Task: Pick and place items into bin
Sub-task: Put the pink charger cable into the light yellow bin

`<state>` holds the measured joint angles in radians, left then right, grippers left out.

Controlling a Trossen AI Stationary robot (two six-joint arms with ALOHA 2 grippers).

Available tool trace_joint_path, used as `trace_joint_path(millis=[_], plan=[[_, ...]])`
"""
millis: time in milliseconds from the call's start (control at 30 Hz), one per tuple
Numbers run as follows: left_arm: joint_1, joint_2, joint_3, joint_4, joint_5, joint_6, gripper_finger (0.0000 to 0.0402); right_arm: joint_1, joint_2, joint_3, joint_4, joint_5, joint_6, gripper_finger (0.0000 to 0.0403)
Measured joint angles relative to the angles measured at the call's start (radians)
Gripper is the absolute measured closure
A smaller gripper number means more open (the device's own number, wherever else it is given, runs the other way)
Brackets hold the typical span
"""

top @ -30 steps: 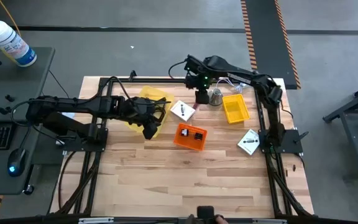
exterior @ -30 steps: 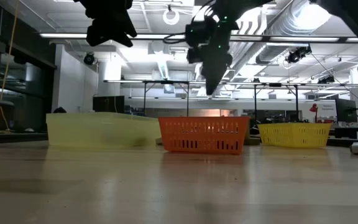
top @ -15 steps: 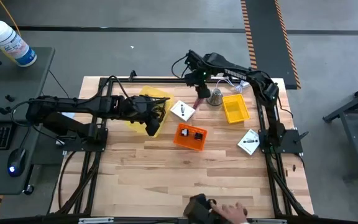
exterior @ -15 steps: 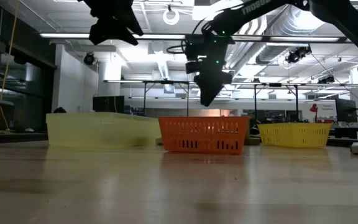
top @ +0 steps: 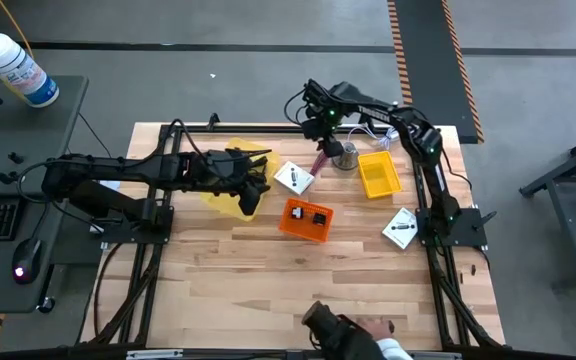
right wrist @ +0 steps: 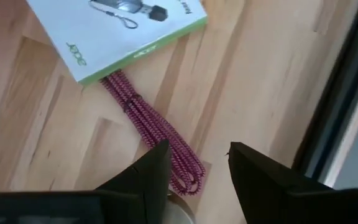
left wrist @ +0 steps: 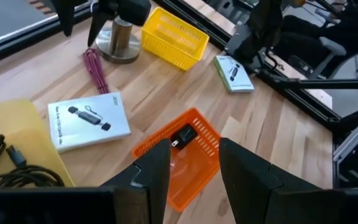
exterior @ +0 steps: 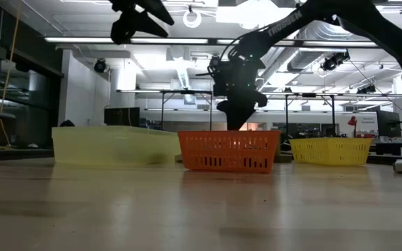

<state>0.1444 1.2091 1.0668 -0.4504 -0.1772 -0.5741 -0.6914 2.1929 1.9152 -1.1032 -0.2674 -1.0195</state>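
Right hand (right wrist: 194, 168), fingers parted and empty, hovers over the maroon braided cable (right wrist: 151, 127), probably lining up a grasp; left hand (left wrist: 191, 165) waits released at nine o'clock.

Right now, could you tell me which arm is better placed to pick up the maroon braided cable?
The right. The right gripper hangs open just above the maroon cable, beside the silver bell. The left gripper is over the pale yellow bin, farther off.

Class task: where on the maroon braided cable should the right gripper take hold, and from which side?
Grip the maroon cable mid-length, from above, fingers across its width. It lies flat on the table as a narrow folded bundle; one end touches the white box, the other the bell.
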Motion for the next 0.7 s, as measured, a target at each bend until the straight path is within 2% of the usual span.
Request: trace_joint_path(millis=[100,267,467,700], plan=[[0.000,0.000,0.000,0.012,0.000,0.032,0.0277,0.005,0.001,0.000,-0.012,0.026,-0.014,0.0249],[0.000,-0.010,0.000,0.029,0.001,0.113,0.0277,0.018,0.001,0.000,-0.060,0.101,-0.137,0.0246],[0.048,-0.080,0.000,0.030,0.042,0.206,0.0277,0.018,0.019,0.000,-0.096,0.052,-0.101,0.0240],[0.152,-0.165,0.000,0.029,0.116,0.237,0.0277,0.035,0.058,0.000,-0.096,0.059,-0.087,0.0239]])
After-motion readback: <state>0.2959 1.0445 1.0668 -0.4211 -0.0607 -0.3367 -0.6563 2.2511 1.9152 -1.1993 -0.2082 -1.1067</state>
